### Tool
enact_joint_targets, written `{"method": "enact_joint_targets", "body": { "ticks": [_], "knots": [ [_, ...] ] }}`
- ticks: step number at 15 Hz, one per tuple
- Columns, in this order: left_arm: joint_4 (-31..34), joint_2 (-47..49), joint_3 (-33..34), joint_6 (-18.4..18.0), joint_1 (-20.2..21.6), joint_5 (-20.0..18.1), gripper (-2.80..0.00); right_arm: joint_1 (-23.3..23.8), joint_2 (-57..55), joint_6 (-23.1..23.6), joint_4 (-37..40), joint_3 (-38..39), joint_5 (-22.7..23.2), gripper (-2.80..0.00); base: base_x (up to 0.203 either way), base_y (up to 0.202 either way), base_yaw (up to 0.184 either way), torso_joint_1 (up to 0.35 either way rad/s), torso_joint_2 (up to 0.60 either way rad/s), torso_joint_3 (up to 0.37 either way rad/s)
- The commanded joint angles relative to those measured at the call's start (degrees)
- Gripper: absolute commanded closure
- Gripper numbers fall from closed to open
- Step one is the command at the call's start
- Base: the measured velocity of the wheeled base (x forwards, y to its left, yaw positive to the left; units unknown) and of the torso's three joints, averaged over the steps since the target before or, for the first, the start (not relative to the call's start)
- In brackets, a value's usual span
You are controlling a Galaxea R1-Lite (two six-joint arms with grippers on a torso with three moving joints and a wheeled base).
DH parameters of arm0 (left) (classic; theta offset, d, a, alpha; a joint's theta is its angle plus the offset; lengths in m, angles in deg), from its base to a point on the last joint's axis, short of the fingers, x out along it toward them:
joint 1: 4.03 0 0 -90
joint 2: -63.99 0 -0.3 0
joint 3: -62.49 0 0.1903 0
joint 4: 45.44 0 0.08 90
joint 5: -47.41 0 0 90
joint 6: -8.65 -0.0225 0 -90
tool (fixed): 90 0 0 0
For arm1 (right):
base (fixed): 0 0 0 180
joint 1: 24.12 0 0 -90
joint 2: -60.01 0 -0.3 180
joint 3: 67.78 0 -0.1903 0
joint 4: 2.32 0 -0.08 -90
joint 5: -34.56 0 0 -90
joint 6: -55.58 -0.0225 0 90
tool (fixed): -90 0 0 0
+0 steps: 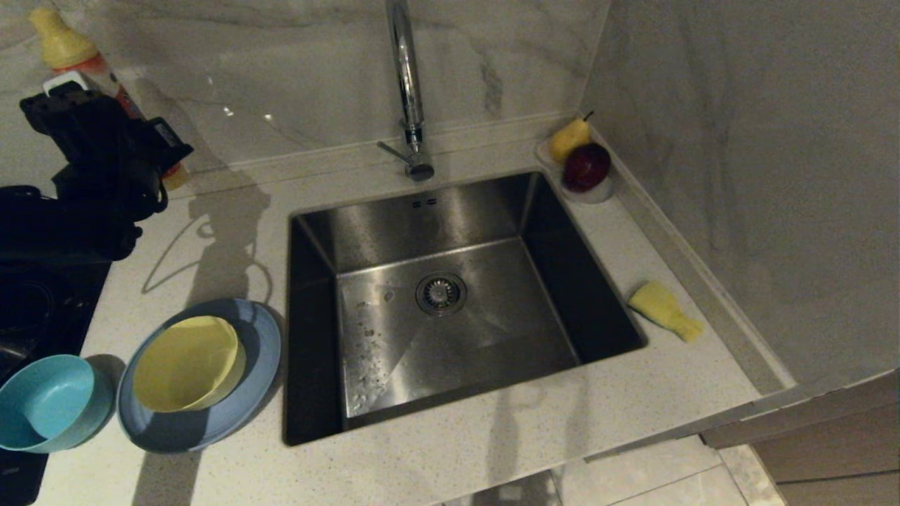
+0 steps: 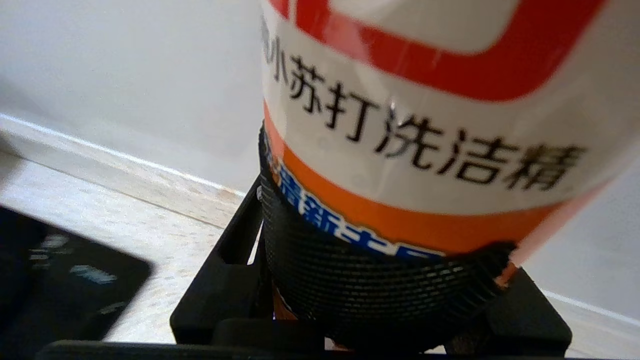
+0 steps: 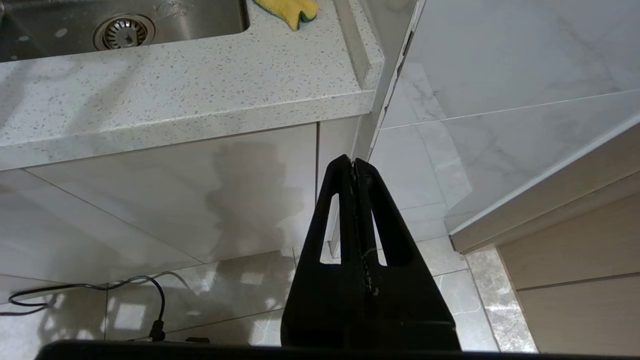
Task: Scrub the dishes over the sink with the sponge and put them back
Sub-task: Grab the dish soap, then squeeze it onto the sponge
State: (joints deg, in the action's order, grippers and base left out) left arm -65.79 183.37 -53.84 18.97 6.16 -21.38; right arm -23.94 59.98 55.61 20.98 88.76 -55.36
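A yellow bowl [image 1: 188, 362] sits inside the pale blue-grey plate [image 1: 232, 414] on the counter left of the sink [image 1: 492, 323]. A teal bowl [image 1: 49, 400] stands beside them at the counter's left edge. The sponge [image 1: 664, 309] lies yellow side up on the counter right of the sink, and its end shows in the right wrist view [image 3: 290, 7]. My left gripper [image 1: 123, 133] is raised at the back left, shut on an orange-and-white detergent bottle [image 2: 425, 125] with a yellow cap [image 1: 63, 46]. My right gripper [image 3: 354, 162] hangs shut in front of the counter edge, above counter height.
A tall chrome tap [image 1: 408, 84] stands behind the sink. A clear dish with a yellow pear [image 1: 569, 137] and a red apple [image 1: 586, 167] sits at the back right corner. A black cooktop [image 1: 35, 302] lies at the left. A marble wall closes the right side.
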Motion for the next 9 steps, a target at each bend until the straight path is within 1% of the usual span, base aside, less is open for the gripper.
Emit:
{"method": "enact_joint_targets", "body": {
  "ticks": [1,4,9],
  "knots": [
    [1.6,-11.3,5.9,0.0,-0.1,0.1,0.00,0.0,0.0,0.1,0.0,0.0,0.0,0.00,0.000,0.000,0.000,0.000,0.00,0.000],
    [6.5,-21.3,11.2,-0.3,-0.6,-0.2,0.00,0.0,0.0,0.1,0.0,0.0,0.0,0.00,0.000,0.000,0.000,0.000,0.00,0.000],
    [19.9,-37.9,19.4,-0.7,-3.9,-1.9,0.00,0.0,0.0,0.0,0.0,0.0,0.0,0.00,0.000,0.000,0.000,0.000,0.00,0.000]
  ]
}}
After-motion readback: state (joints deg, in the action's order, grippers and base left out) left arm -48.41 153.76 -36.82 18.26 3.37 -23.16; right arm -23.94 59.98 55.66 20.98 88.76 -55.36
